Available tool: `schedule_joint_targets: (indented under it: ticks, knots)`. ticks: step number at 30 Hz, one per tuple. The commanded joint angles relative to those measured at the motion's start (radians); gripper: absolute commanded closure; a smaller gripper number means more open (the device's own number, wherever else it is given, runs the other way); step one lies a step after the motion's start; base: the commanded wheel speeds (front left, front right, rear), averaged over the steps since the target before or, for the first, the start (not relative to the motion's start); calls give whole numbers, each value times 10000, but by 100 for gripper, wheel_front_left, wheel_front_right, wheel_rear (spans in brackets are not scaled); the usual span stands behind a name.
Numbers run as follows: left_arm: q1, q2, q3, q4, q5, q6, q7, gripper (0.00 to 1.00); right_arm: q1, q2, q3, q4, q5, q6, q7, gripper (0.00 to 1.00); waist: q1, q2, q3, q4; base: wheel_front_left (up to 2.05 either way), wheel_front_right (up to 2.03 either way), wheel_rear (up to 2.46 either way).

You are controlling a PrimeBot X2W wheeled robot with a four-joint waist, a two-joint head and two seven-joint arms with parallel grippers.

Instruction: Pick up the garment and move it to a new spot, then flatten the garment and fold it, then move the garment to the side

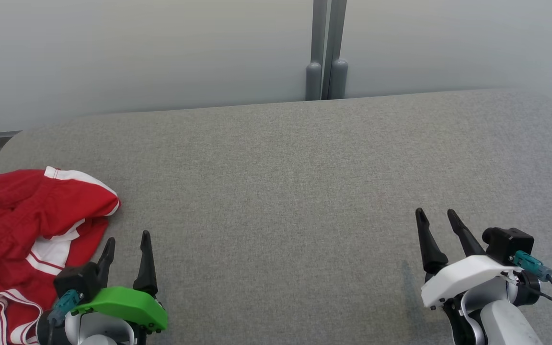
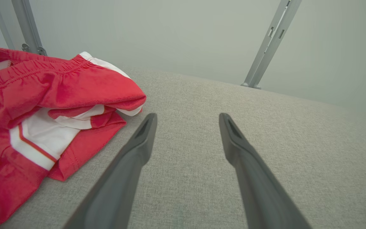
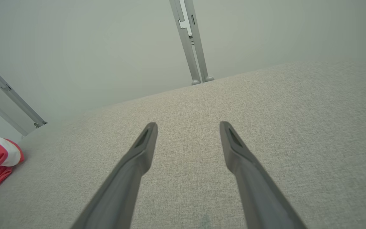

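Left gripper (image 1: pixel 127 237) is hovering over the grey table's (image 1: pixel 281 167) near-left part, fingers spread apart and gripping nothing; right gripper (image 1: pixel 435 212) (equally empty, fingers parted) is hanging over the table's near-right part. Red-and-white garment (image 1: pixel 27 225) is lying crumpled at the table's left edge.

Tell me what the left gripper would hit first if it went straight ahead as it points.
Probably the bare grey table: the left gripper, open, aims across it toward the wall. The red garment lies to its left, outside that line. Depth is hard to judge.
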Motion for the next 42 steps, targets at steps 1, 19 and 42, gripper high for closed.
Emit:
schedule_joint_targets:
  ticks: [1, 19, 42]
  knots:
    - [-175, 21, -26, -25, 290, 58, -130, 0, -197, -57, 26, 0, -332, 3, -110, 0, 0, 0, 1, 6, 0, 0, 0]
    - [-144, 6, -59, -38, 1181, 93, -562, 0, -333, -73, 191, 205, -1478, 3, -395, 0, 0, 0, -25, -10, 0, 0, 0]
    - [-110, -108, 24, 102, 985, 37, -736, 0, -366, -77, 327, 390, -1918, 2, -445, 0, 0, 0, -48, 14, 0, 0, 0]
